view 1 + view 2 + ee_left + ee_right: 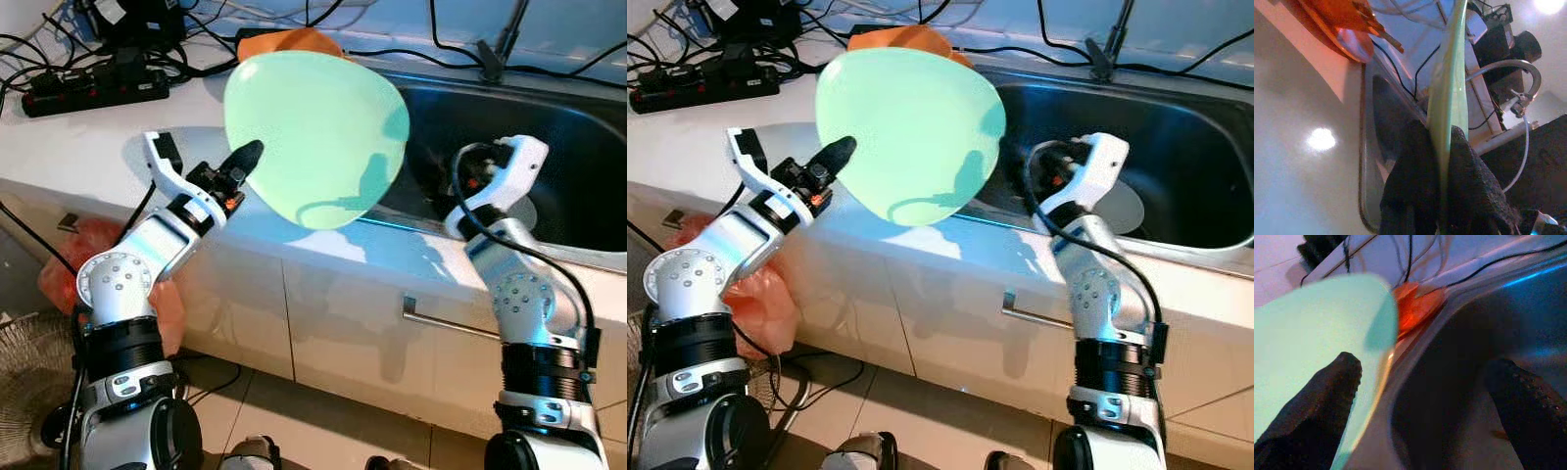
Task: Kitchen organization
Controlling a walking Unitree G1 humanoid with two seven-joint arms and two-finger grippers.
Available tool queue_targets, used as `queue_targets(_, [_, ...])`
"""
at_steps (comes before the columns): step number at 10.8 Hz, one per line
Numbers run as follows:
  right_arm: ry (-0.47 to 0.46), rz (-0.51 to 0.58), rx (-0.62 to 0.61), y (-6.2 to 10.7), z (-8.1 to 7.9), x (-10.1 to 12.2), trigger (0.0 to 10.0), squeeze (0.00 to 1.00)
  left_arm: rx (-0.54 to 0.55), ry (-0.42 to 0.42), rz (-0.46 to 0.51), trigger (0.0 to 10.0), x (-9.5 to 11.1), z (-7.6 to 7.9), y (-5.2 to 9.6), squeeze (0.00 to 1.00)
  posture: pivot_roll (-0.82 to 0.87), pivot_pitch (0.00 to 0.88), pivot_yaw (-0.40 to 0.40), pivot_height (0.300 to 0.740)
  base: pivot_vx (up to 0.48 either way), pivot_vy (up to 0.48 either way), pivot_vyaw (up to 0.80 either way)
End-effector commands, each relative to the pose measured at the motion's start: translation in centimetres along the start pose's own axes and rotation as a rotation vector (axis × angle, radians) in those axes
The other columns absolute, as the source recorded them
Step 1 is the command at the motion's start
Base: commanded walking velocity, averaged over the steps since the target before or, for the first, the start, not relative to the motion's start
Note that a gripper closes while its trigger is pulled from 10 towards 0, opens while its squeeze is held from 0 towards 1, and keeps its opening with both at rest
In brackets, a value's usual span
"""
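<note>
A pale green plate (313,137) is held up roughly flat above the white counter (98,147), just left of the sink (568,127). My left gripper (245,162) is shut on the plate's left rim; in the left wrist view both black fingers (1410,186) pinch the thin green edge (1449,98). At the sink's near left corner my right gripper (1425,382) is open, close to the plate's right side with nothing between its fingers. An orange plate (294,41) lies on the counter behind the green one.
A grey disc (1127,206) lies in the sink basin. A black power strip (93,93) and tangled cables cover the counter's back left. A faucet (1518,73) rises behind the sink. Below are a drawer handle (451,321), a red bag (88,255) and a fan (29,392).
</note>
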State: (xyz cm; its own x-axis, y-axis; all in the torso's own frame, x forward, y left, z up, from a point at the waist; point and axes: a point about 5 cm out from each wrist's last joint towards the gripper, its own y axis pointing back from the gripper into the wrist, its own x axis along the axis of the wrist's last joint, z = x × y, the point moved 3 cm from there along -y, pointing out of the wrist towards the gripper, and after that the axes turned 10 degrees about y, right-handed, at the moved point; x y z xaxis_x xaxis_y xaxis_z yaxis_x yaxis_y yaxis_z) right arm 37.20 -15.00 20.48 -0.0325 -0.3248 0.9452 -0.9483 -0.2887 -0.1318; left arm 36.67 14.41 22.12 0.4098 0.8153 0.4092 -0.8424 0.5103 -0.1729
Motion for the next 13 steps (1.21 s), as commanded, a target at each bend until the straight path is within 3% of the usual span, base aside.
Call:
queue_targets(1, [-0.022, -0.017, 0.025, 0.0, -0.4, -0.4, 10.0, 0.0, -0.09, -0.001, 0.006, 0.0, 0.2, 1.5, -0.3, 0.0, 0.08, 0.082, 0.042, 0.74, 0.0, 0.0, 0.0])
queue_targets(2, [-0.082, -0.005, 0.064, -0.1, -0.9, -0.3, 10.0, 0.0, -0.116, 0.009, -0.019, 0.0, -0.2, 1.9, -0.4, 0.0, 0.08, 0.083, 0.042, 0.74, 0.0, 0.0, 0.0])
queue_targets(5, [-0.129, 0.002, 0.203, -0.2, -2.9, -0.1, 10.0, 0.0, -0.166, 0.026, -0.068, 0.0, -1.4, 2.7, -0.7, 0.0, 0.08, 0.084, 0.042, 0.74, 0.0, 0.0, 0.0])
queue_targets(6, [-0.164, 0.008, 0.253, 0.0, -3.5, -0.1, 4.6, 0.0, -0.177, 0.029, -0.076, 0.0, -1.6, 2.9, -0.8, 0.0, 0.08, 0.085, 0.041, 0.74, 0.0, 0.0, 0.0])
queue_targets(7, [-0.189, 0.021, 0.289, 0.2, -4.0, 0.2, 0.0, 0.0, -0.181, 0.029, -0.081, 0.0, -1.6, 2.9, -0.7, 0.0, 0.08, 0.087, 0.041, 0.74, 0.0, 0.0, 0.0])
queue_targets(13, [-0.263, 0.028, 0.342, 0.8, -4.4, 0.7, 0.0, 0.0, -0.184, 0.054, -0.095, 0.0, -1.4, 1.9, 0.1, 0.0, 0.08, 0.086, 0.037, 0.74, 0.0, 0.0, 0.0])
